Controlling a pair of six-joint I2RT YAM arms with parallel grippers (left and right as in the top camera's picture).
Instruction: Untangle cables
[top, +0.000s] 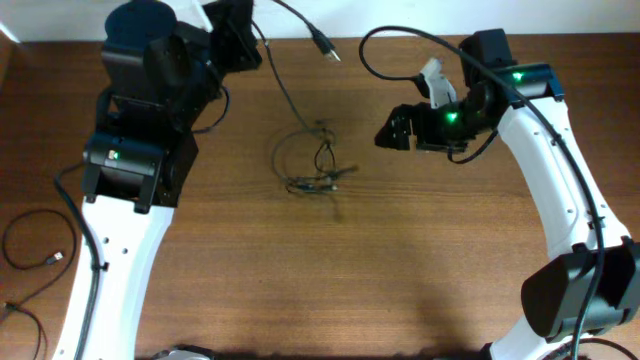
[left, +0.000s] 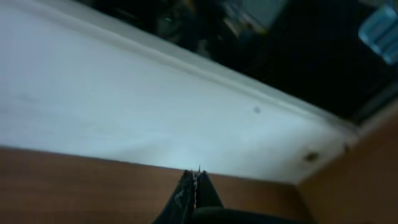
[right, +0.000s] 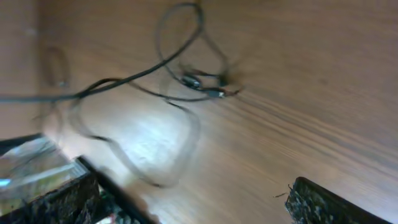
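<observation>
A small knot of thin black cables (top: 312, 172) lies mid-table, with a loop (top: 290, 150) on its left. From it one cable (top: 282, 95) rises taut to my left gripper (top: 252, 45) at the table's far edge. Past the gripper, a silver USB plug (top: 326, 46) ends a strand. In the left wrist view the left gripper (left: 196, 177) is shut, with a thin sliver between the tips. My right gripper (top: 386, 135) hangs open right of the knot, nothing in it. In the right wrist view the right gripper (right: 193, 205) is wide open, the knot (right: 204, 84) ahead.
Separate black cables (top: 38, 240) lie coiled at the table's left edge, one with a small plug (top: 56, 258). A white wall (left: 155, 112) runs close behind the left gripper. A thick arm cable (top: 400, 40) arcs above the right wrist.
</observation>
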